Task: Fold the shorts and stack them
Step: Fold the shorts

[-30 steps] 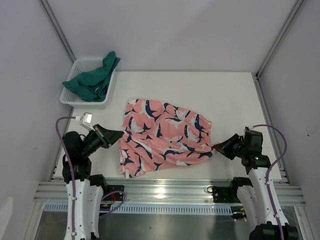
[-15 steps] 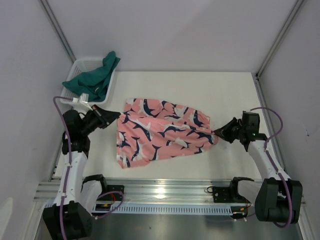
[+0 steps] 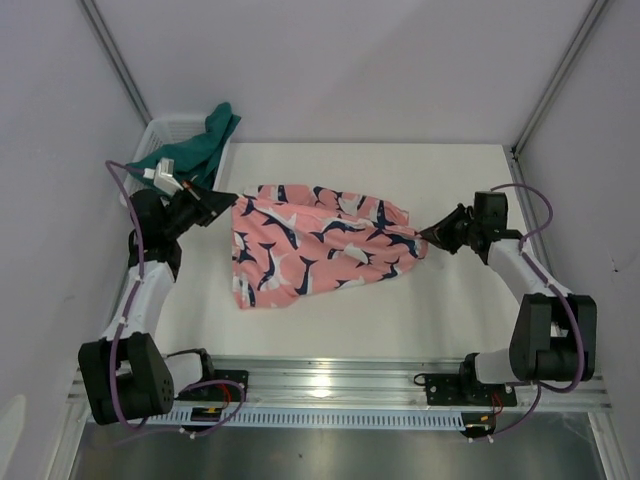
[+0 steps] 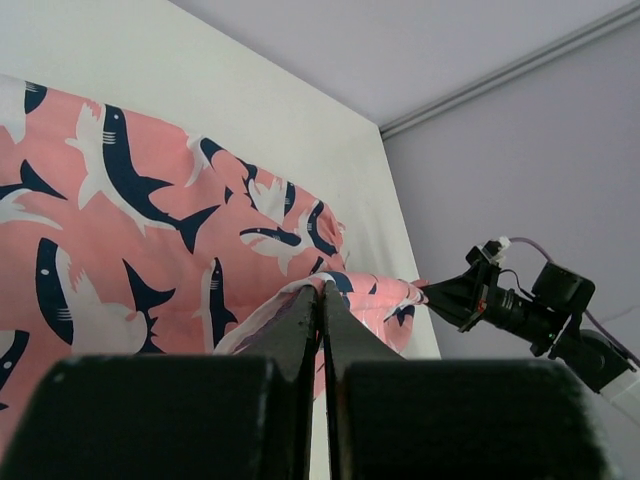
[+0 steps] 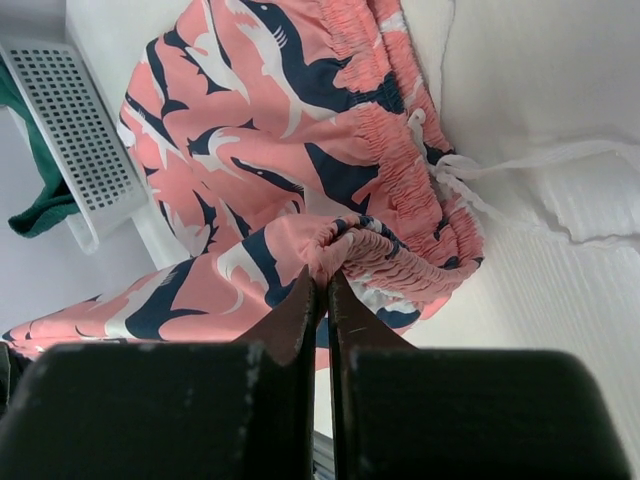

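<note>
Shorts number one: pink shark-print pair (image 3: 320, 245) clenched by left gripper (image 3: 228, 208) and right gripper (image 3: 426, 235); teal pair (image 3: 190, 155) in one basket (image 3: 170, 122).

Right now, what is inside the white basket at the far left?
Only the teal shorts show inside the white basket, bunched up, with one end over its far corner. Anything lying under them is covered and cannot be seen.
</note>
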